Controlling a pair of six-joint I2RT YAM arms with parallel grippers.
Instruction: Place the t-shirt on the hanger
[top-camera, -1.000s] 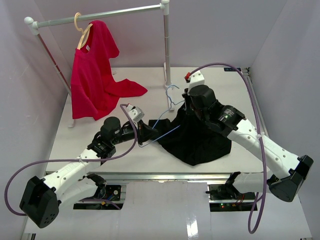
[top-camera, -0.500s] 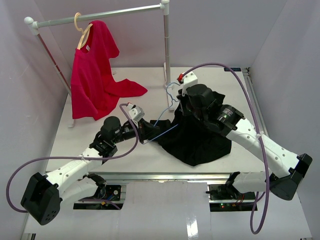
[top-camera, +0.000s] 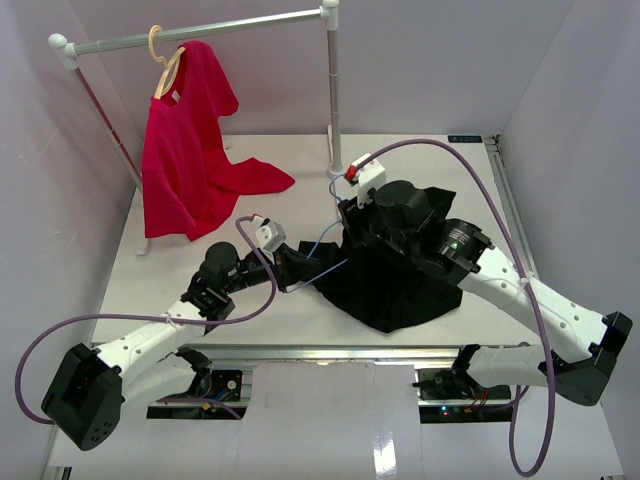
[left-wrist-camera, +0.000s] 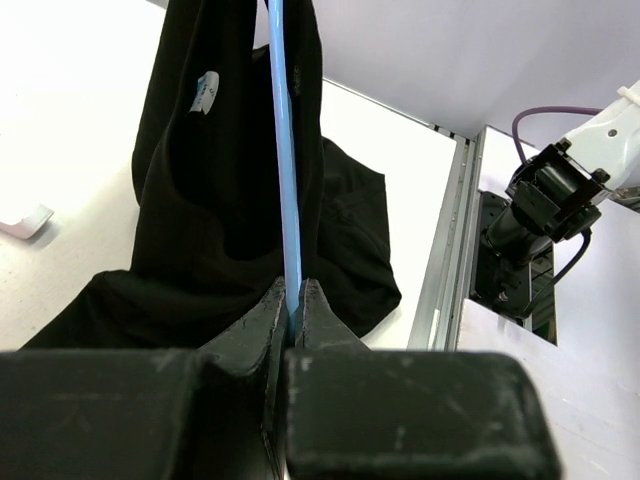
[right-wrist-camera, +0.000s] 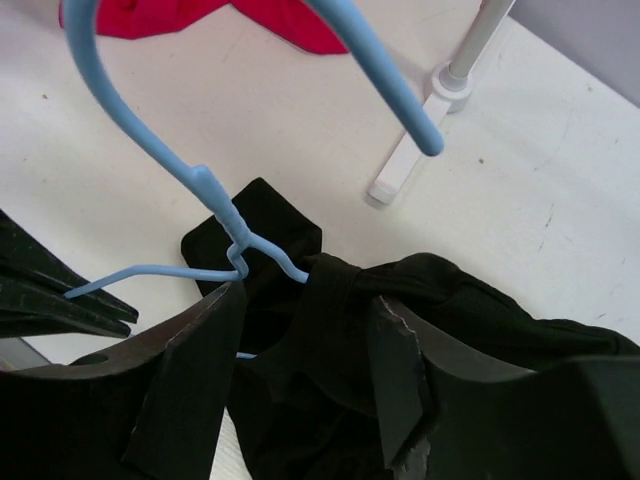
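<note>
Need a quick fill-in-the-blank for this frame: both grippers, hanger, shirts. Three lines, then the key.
1. The left gripper has its jaws shut on the ___ hanger.
2. The right gripper is at the t-shirt with its jaws ___.
3. The shirt hanging on the rack is ___.

Missing words: blue; open; red.
</note>
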